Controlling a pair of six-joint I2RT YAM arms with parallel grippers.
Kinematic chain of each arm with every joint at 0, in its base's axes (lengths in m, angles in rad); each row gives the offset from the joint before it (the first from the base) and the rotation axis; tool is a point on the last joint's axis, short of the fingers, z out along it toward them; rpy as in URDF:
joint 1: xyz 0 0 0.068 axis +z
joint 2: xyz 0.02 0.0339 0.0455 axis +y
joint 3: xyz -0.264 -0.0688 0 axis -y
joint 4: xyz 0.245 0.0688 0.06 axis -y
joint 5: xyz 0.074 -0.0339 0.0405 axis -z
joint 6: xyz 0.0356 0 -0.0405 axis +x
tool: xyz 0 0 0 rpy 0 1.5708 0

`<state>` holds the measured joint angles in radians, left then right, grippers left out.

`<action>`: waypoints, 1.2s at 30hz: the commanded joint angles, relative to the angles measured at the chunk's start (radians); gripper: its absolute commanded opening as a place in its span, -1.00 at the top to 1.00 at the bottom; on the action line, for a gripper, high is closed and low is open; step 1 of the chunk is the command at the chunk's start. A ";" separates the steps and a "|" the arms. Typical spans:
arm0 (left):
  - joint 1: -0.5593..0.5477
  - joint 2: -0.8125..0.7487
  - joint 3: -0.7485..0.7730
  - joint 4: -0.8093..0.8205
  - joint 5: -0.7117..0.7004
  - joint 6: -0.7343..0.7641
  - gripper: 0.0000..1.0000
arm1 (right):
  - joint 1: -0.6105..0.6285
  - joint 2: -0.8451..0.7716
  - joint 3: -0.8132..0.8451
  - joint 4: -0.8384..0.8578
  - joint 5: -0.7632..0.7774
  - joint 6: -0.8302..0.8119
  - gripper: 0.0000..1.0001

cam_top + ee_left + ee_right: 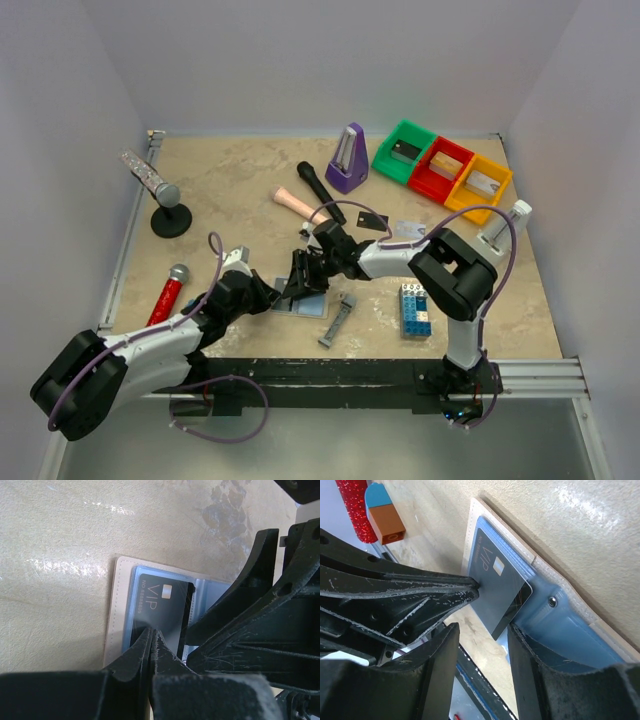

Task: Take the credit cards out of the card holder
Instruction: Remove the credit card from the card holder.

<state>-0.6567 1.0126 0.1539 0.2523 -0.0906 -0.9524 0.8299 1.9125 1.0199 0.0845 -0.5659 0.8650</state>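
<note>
Card holder [310, 303] lies open on table [220, 190], near centre. Left pincer [151, 639] pinched tight on black credit card [165, 607], apparently partly out of its sleeve. Right pincer [482, 635] agape, empty. Card likely light, stiff, slick; grip exposed edge.

1. "VIP" is printed in pale capitals on the glossy black plastic card [165, 611]; it can be read in both wrist views.
2. Along that card's edge runs small print starting "NO", then digits that look mostly like eights but are too small to be sure.
</note>
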 commanded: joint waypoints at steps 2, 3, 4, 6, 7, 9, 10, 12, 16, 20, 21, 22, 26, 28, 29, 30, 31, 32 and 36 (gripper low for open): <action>0.003 0.014 -0.034 -0.036 0.000 -0.003 1.00 | 0.003 0.023 -0.004 0.144 -0.040 0.057 0.07; 0.003 0.014 -0.034 -0.036 0.000 -0.003 1.00 | 0.003 0.025 -0.003 0.147 -0.043 0.061 0.07; 0.002 0.014 -0.034 -0.036 0.002 -0.003 1.00 | 0.002 0.028 -0.003 0.152 -0.043 0.065 0.07; 0.003 0.011 -0.034 -0.038 0.005 -0.005 1.00 | 0.002 0.036 -0.001 0.156 -0.046 0.071 0.07; 0.002 0.001 -0.033 -0.041 0.005 -0.005 1.00 | 0.002 0.039 0.002 0.150 -0.046 0.069 0.07; 0.003 -0.023 -0.025 -0.059 0.003 -0.005 1.00 | -0.002 0.045 0.005 0.140 -0.042 0.069 0.07; 0.003 -0.040 -0.021 -0.071 -0.001 -0.005 1.00 | -0.003 0.045 0.002 0.138 -0.042 0.069 0.07; 0.002 -0.075 -0.008 -0.103 -0.004 0.001 1.00 | -0.006 0.048 -0.003 0.138 -0.040 0.069 0.07; 0.005 -0.143 0.019 -0.163 -0.023 0.015 1.00 | -0.009 0.049 -0.006 0.138 -0.040 0.069 0.07; 0.005 -0.181 0.044 -0.212 -0.038 0.029 1.00 | -0.011 0.052 -0.003 0.135 -0.040 0.069 0.07; 0.003 -0.189 0.050 -0.229 -0.044 0.032 1.00 | -0.011 0.051 -0.001 0.135 -0.042 0.069 0.07; 0.005 -0.193 0.052 -0.238 -0.050 0.035 1.00 | -0.011 0.052 -0.001 0.135 -0.042 0.069 0.07; 0.003 -0.209 0.061 -0.286 -0.096 0.034 1.00 | -0.011 0.051 -0.001 0.129 -0.042 0.065 0.08; 0.005 -0.200 0.068 -0.300 -0.113 0.033 1.00 | -0.011 0.052 -0.001 0.129 -0.043 0.065 0.07; 0.003 -0.192 0.072 -0.304 -0.118 0.033 1.00 | -0.011 0.053 -0.001 0.127 -0.043 0.063 0.07; 0.002 -0.184 0.076 -0.308 -0.123 0.033 1.00 | -0.011 0.053 -0.001 0.126 -0.043 0.063 0.07; 0.005 -0.177 0.081 -0.311 -0.129 0.033 1.00 | -0.011 0.051 0.000 0.124 -0.043 0.062 0.07; 0.005 -0.169 0.082 -0.314 -0.135 0.032 1.00 | -0.011 0.051 0.000 0.124 -0.045 0.062 0.08; 0.005 -0.155 0.087 -0.324 -0.149 0.027 1.00 | -0.011 0.049 0.005 0.113 -0.045 0.057 0.07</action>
<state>-0.6567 0.8509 0.1997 -0.0586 -0.1982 -0.9390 0.8234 1.9575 1.0122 0.1886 -0.5957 0.9272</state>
